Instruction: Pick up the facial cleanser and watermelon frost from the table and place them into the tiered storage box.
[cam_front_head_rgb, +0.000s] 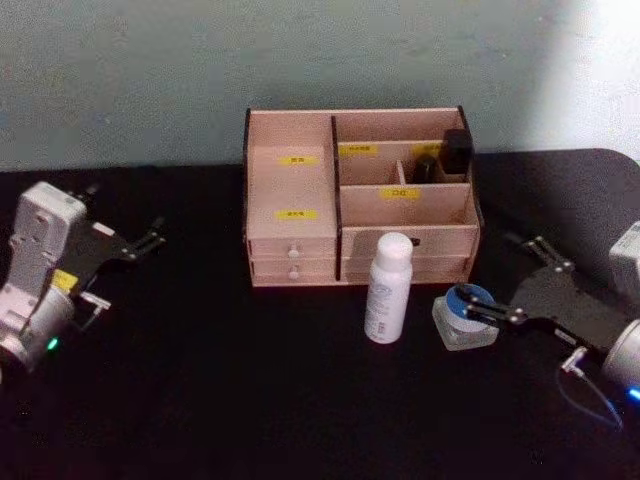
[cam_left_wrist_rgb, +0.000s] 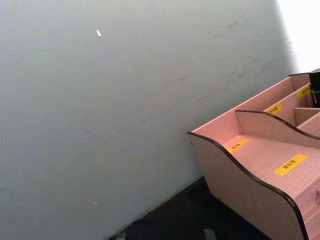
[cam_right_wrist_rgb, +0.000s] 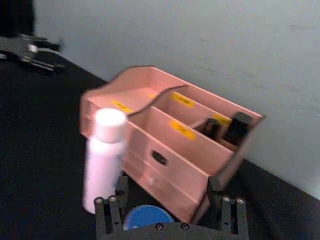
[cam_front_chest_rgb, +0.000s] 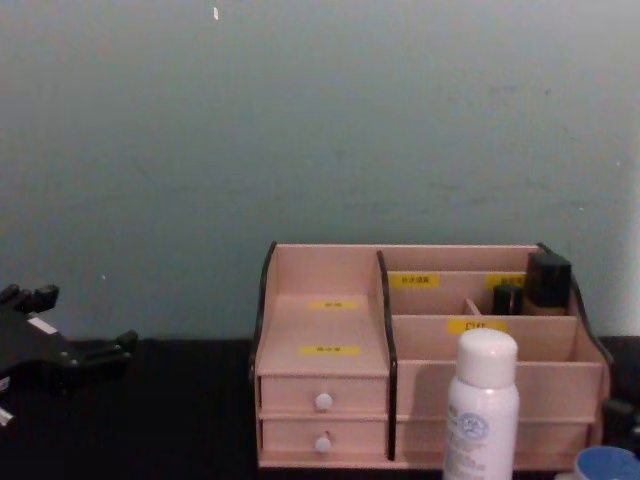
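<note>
Tiered storage box (cam_front_head_rgb: 400, 240): far middle of the black table (cam_front_head_rgb: 250, 400), tops open for dropping things in.
Right gripper (cam_right_wrist_rgb: 167, 187): near right, down low and wide open, holding nothing yet, still moving.
Left gripper (cam_front_head_rgb: 130, 245): far left, parked out of the way.
Facial cleanser (cam_front_head_rgb: 388, 290): standing just in front of the box.
Watermelon frost (cam_front_head_rgb: 462, 330): just right of the cleanser, below the open fingers.
</note>
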